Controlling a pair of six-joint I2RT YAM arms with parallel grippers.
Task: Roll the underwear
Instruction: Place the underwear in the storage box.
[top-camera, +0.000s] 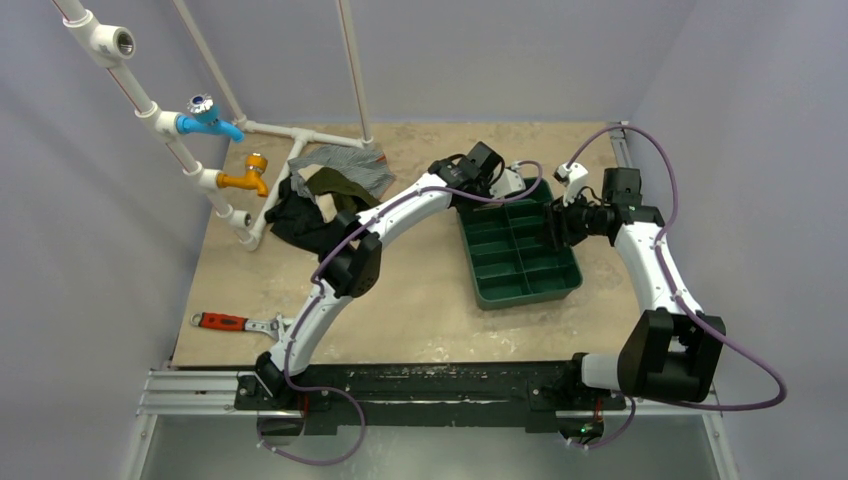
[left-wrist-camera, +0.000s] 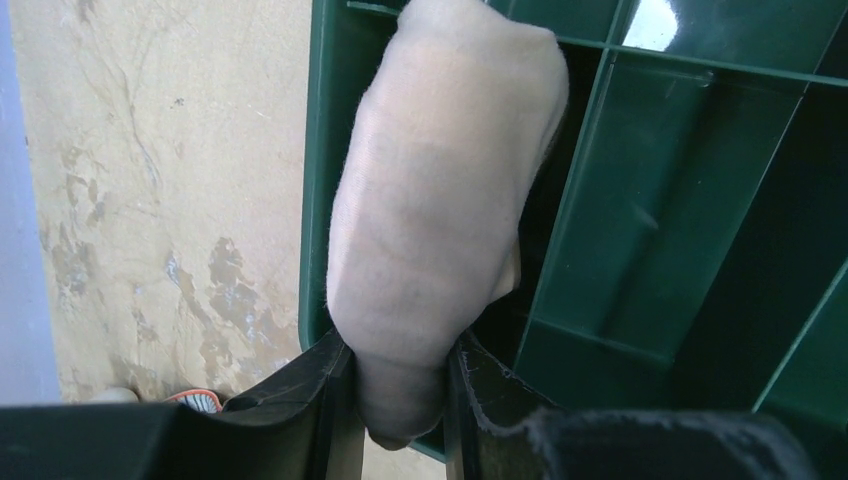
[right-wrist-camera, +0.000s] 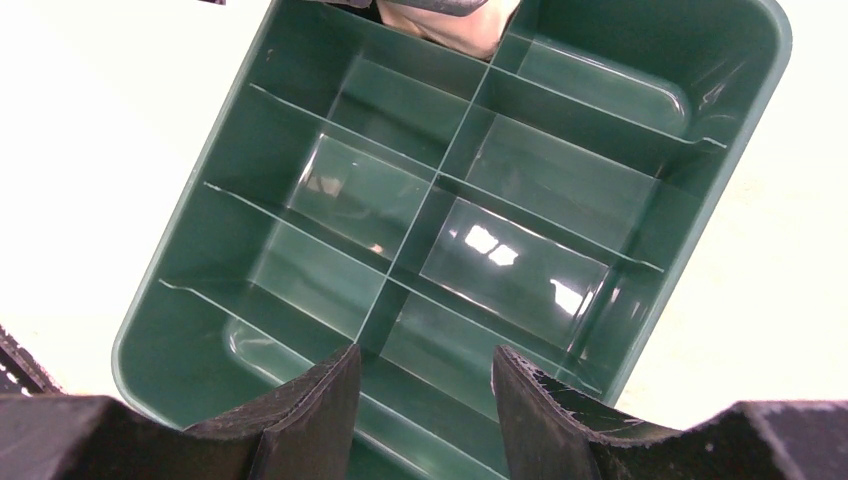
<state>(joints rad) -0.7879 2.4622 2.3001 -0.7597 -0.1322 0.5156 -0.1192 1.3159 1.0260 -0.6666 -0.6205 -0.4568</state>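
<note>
The left hand (left-wrist-camera: 400, 352) is clenched on the rolled underwear (left-wrist-camera: 440, 180), holding it at an end compartment of the green tray (left-wrist-camera: 620, 230), just inside its rim. The right hand (right-wrist-camera: 425, 365) hangs over the tray, released, grasping nothing.

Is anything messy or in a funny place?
Yes. A heap of clothes lies rumpled against the white pipes, and a red-handled wrench lies alone on the table. The underwear, pinched in the left gripper, hangs partly over the green tray rim.
</note>
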